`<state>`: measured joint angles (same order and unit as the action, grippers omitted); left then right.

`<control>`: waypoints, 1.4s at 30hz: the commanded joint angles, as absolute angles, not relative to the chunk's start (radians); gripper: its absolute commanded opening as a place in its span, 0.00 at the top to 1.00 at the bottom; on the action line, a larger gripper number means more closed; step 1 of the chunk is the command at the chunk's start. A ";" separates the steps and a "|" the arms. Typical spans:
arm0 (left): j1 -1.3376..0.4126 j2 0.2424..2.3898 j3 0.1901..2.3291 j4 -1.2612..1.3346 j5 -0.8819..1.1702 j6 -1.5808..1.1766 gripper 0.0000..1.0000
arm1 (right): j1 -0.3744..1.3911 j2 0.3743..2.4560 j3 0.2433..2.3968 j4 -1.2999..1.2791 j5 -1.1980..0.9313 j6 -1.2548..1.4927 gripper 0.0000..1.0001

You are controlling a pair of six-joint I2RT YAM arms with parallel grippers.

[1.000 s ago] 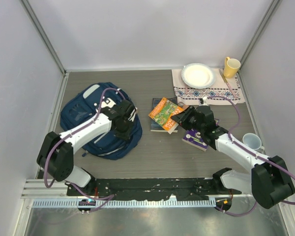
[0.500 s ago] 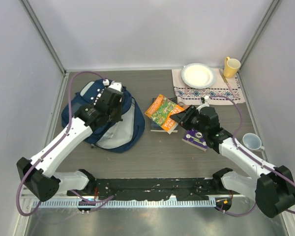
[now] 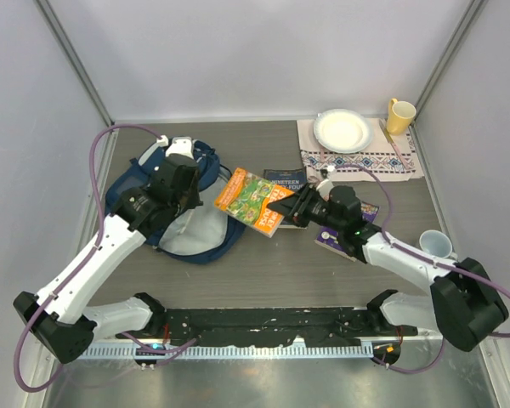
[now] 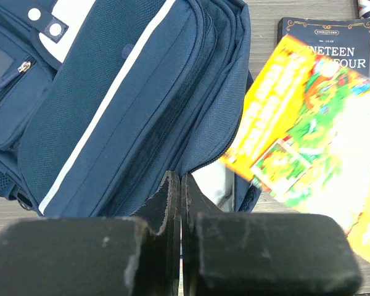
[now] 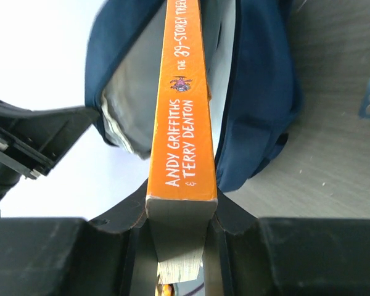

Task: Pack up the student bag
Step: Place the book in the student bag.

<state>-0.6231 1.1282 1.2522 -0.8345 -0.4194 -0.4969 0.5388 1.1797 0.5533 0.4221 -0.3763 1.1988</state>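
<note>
Student bag [image 3: 127, 197] lies left of centre on the table [image 3: 263, 263], mouth facing right, grey lining showing. Left gripper [image 3: 184, 182] is clamped on the mouth's edge. Right gripper [image 5: 182, 209] grasps an orange Treehouse book [image 3: 253, 198] by its spine, just beside the mouth. A dark Nineteen Eighty-Four book [image 3: 286, 178] lies behind and a purple book [image 3: 343, 244] under the right arm. Plate [image 3: 342, 130] on a patterned cloth [image 3: 391, 159], yellow mug [image 3: 399, 116] and pale cup [image 3: 436, 245] sit well apart on the right.

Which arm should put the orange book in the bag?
Right. The right end effector clamps the orange book, spine aimed at the open student bag; the left end effector pinches the flap.
</note>
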 commanded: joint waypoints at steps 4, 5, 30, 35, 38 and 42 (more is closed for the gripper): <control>-0.620 1.120 1.287 -0.716 -0.442 -0.532 1.00 | 0.646 1.281 0.638 0.721 -0.410 1.295 0.99; -0.618 1.123 1.290 -0.712 -0.434 -0.532 1.00 | 0.658 1.298 0.646 0.747 -0.405 1.295 0.99; -0.620 1.104 1.367 -0.693 -0.331 -0.492 1.00 | 0.845 2.043 1.210 0.970 -0.160 1.316 0.99; -0.618 1.104 1.362 -0.693 -0.316 -0.488 1.00 | 0.873 2.146 1.345 0.937 -0.074 1.280 0.98; -0.618 1.098 1.356 -0.684 -0.310 -0.480 1.00 | 0.888 2.198 1.411 0.881 -0.029 1.253 0.97; -0.618 1.103 1.359 -0.687 -0.285 -0.472 1.00 | 0.891 2.295 1.546 0.809 -0.040 1.230 0.95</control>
<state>-0.6197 1.1343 1.3048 -0.8024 -0.3176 -0.4866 0.8829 2.2692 1.4021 0.7372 -0.0856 1.2781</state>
